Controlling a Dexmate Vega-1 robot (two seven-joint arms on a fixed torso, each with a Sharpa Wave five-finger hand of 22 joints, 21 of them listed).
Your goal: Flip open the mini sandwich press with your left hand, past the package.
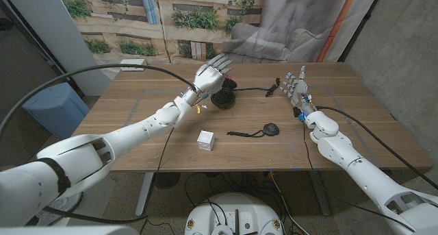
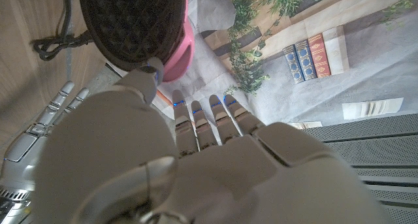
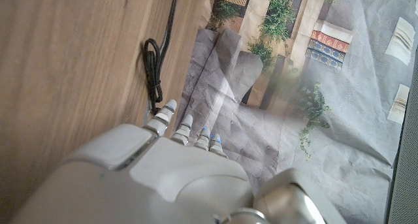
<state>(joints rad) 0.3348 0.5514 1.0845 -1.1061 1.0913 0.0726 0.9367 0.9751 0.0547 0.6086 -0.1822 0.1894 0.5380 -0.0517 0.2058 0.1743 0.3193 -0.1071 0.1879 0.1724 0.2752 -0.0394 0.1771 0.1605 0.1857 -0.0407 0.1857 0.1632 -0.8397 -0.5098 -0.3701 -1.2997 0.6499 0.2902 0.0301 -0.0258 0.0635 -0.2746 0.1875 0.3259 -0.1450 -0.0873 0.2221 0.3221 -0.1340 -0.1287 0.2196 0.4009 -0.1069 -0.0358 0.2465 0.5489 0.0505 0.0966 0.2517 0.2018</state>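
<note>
No legible text (book spines too blurry)

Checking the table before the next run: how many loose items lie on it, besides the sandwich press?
3: a small white package near the front edge, a black round item with a strap to its right, and a white box at the back left corner. More may hide behind the left hand.

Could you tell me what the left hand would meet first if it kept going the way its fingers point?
Probably the printed backdrop behind the table. The left hand hovers just at the mini sandwich press, a fingertip near the open plate's edge. Whether it touches is unclear.
</note>
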